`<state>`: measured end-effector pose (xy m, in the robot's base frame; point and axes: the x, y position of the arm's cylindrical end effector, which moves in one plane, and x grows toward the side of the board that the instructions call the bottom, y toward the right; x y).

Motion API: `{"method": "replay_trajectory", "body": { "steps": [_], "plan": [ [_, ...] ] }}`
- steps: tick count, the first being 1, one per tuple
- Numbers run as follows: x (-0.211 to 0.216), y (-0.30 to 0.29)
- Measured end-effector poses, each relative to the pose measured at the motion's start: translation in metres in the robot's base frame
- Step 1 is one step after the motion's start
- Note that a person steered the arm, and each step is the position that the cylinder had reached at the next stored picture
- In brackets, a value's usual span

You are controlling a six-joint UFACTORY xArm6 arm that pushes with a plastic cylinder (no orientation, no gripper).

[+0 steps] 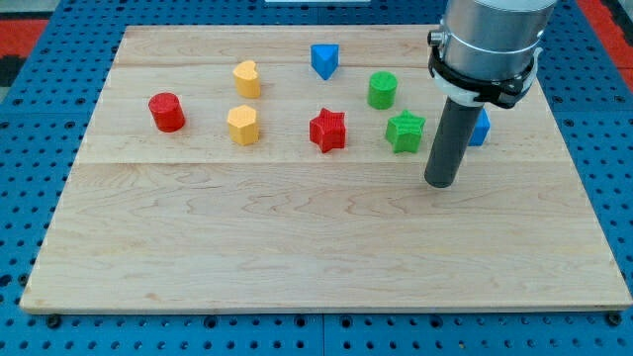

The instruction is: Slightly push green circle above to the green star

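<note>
Illumination is bright and even — overhead, diffuse. Blocks cast short, soft shadows on the wooden board point(316, 247). Focus is sharp throughout — no glare, blur or visible edge distortion.

The arm point(490, 44) runs off the view's top, so its upper part is unseen. The rod point(450, 133) covers about the left half of a blue block point(481, 129) at the view's right; only its right half shows, and its shape cannot be told.
</note>
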<state>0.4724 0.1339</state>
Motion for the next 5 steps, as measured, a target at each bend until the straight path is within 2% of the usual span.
{"method": "replay_trajectory", "body": {
  "steps": [2,3,5],
  "plan": [
    [0.002,-0.008],
    [0.009,-0.060],
    [-0.020,-0.165]
  ]
}}
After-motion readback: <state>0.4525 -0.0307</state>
